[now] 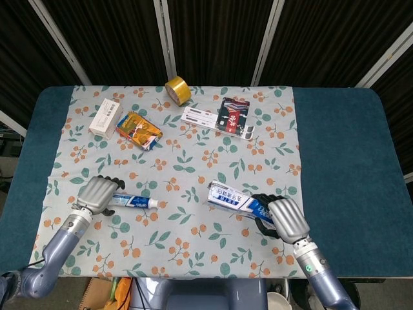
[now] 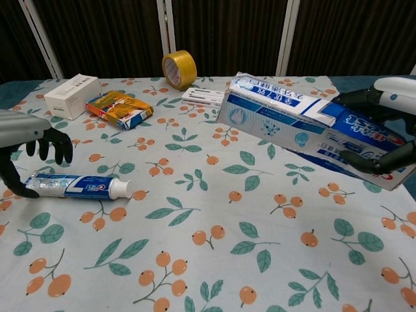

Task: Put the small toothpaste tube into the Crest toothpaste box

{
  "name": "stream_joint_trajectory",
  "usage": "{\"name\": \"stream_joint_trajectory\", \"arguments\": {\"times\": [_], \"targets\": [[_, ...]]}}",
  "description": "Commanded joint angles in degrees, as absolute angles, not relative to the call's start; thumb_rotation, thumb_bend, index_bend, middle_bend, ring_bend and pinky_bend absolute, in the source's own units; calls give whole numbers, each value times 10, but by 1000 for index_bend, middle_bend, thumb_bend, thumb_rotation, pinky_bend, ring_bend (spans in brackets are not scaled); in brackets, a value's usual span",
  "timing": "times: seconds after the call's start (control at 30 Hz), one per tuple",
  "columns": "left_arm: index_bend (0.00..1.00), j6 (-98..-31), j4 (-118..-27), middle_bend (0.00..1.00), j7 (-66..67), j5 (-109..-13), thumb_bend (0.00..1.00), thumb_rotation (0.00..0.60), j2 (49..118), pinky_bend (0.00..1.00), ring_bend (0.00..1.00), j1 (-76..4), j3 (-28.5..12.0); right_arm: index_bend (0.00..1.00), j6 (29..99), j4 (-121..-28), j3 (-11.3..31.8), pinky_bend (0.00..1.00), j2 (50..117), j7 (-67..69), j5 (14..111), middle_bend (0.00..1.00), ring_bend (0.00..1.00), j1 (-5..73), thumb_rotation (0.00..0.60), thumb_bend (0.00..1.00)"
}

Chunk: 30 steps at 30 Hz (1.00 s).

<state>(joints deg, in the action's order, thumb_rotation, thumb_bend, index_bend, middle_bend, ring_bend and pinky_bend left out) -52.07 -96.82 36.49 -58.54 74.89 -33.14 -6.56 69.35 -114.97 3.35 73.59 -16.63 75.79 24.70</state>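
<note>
1. One small tube (image 1: 131,201) lies flat on the cloth (image 1: 193,155), front left, cap toward the middle. We see it untouched by any firm grip.
2. Left hand (image 1: 97,193) hangs over the tube's tail end, fingers (image 2: 53,138) curled downward and spread, thumb low beside the tail. We cannot tell whether it touches the tube; nothing is lifted, so we log the hand as open.
3. Right hand (image 1: 284,218) grips the Crest box (image 2: 312,129) at its near end and holds it clear of the cloth, the far end pointing toward the table's middle and tilted slightly up. We cannot tell whether that far end is open.
4. Step in hand, as we judge it: closing on the tube. To do it well we would pinch near the tail, not the middle, so the cap end stays free to lead into the box. Close gently; a soft tube may buckle or roll under a hard squeeze.
5. We would hold the box steady and level its mouth toward the left hand before bringing the tube across.
6. Counts, other items at the back: one white box (image 1: 106,117), one orange packet (image 1: 138,130), one tape roll (image 1: 176,90), one toothbrush pack (image 1: 219,117).
7. Totals: one tube, one Crest box, two hands.
</note>
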Motion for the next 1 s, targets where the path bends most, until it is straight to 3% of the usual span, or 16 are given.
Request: {"name": "stream_joint_trajectory", "arguments": {"times": [0.03,0.53,0.63,0.8,1.0], "targets": [[348,-524,-961,364,368,-583,131,600,757,365,376,-333,-57,454,694,-1150,34,453,736,-165,757,560,585,246,600,469],[358,-561,-883,375,353,-635,138,600,827,367,386,-339,-34,454,694,-1150,38,452,734,-158,760,560,585,242,600,469],[403,-562,-876,430,347,-637,216,600,834,409,431,-339,-31,454,694,-1150,38,452,734,-157,762,560,585,241,600,470],[578,-566,-871,611,346,-639,443,600,840,541,594,-339,-26,454,693,-1152,38,452,732,-156,762,560,585,240,600,470],[631,-584,-878,666,335,-652,503,600,829,569,638,-341,-35,454,694,-1155,41,453,728,-150,759,560,585,237,600,469]]}}
